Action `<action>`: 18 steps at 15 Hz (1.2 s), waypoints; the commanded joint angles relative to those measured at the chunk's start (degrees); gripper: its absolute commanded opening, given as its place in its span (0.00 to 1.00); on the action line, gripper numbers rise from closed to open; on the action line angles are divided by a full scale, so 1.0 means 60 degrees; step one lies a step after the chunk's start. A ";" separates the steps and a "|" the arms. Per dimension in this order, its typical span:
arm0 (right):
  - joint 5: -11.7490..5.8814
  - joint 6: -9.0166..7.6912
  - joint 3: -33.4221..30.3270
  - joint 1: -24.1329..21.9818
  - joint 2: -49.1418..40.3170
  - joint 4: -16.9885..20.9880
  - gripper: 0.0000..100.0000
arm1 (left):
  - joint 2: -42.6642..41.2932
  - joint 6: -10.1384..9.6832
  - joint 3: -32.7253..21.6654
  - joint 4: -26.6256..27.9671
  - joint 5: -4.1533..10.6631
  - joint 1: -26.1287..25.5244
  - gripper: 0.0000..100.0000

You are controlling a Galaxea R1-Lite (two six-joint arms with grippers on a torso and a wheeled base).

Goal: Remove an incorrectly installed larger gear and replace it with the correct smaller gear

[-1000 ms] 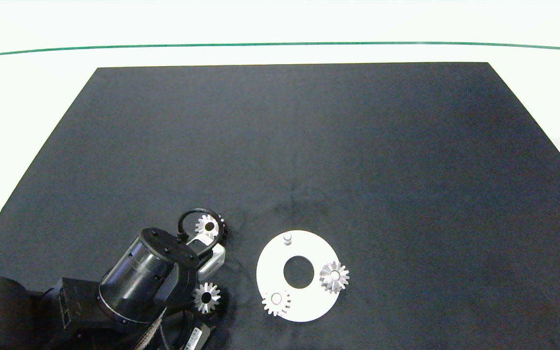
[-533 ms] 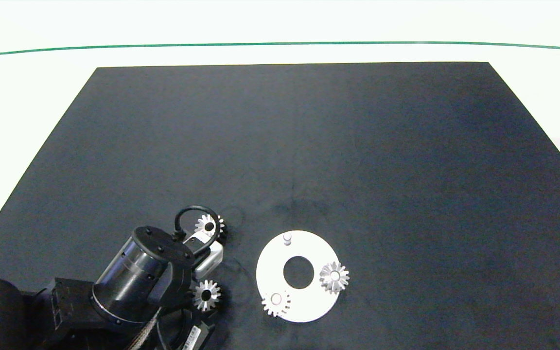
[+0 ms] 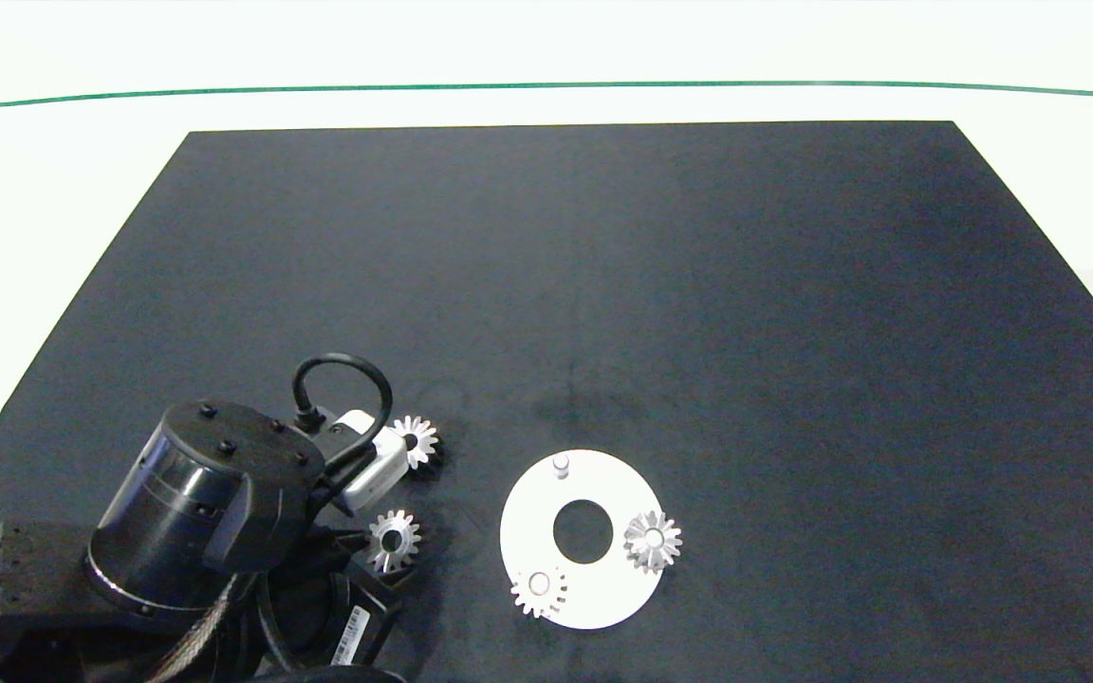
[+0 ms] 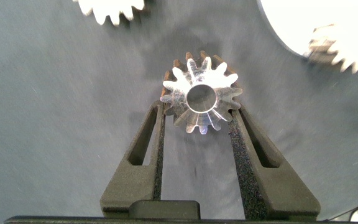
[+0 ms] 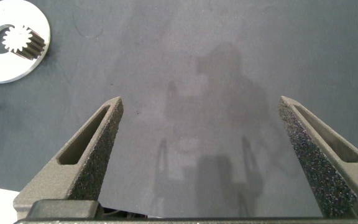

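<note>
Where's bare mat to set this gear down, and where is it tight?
Bare mat runs from the white disc to the far and right edges. Crowded: near-left, where the left gripper clasps the held gear beside another loose gear. Right gripper hangs open over bare mat.

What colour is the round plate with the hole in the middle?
White; the round plate shows best in the head view.

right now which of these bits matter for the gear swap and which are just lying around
Job: left tool shut on the wide-bore gear; plate; its bare peg; pointed gear at the plate's edge.
Lying about: loose gear; blunt gear on the plate; right tool, open over the mat.
</note>
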 commanded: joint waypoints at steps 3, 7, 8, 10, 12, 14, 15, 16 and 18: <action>0.0007 -0.0004 -0.0002 0.0002 -0.0141 -0.0004 1.00 | 0.0370 0.0318 -0.2763 0.2030 0.0019 -0.0127 0.28; 0.0007 -0.0019 -0.0017 0.0002 -0.0332 0.0039 1.00 | 0.1425 0.0318 -0.4037 0.2528 0.0019 -0.0859 0.28; 0.0007 -0.0019 -0.0017 0.0002 -0.0332 0.0039 1.00 | 0.1586 0.0318 -0.4155 0.2528 0.0019 -0.1035 0.28; 0.0022 -0.0034 -0.0002 0.0002 -0.0346 0.0039 1.00 | 0.1806 0.0318 -0.4330 0.2514 0.0019 -0.1430 0.28; 0.0036 -0.0239 0.0027 0.0002 -0.0478 0.0069 1.00 | 0.2172 0.0318 -0.4579 0.2514 0.0034 -0.1767 0.28; 0.0095 -0.0473 0.0232 -0.0012 -0.0551 0.0054 1.00 | 0.2787 0.0333 -0.5092 0.2514 0.0078 -0.1899 0.28; 0.0110 -0.0488 0.0232 -0.0012 -0.0537 0.0039 1.00 | 0.2934 0.0420 -0.5268 0.2514 0.0078 -0.1914 0.28; 0.0139 -0.0488 0.0232 -0.0012 -0.0522 0.0039 1.00 | 0.3153 0.0772 -0.5429 0.2514 0.0078 -0.1899 0.28; 0.0139 -0.0502 0.0232 -0.0012 -0.0537 0.0039 1.00 | 0.3534 0.0992 -0.5825 0.2528 0.0078 -0.1899 0.28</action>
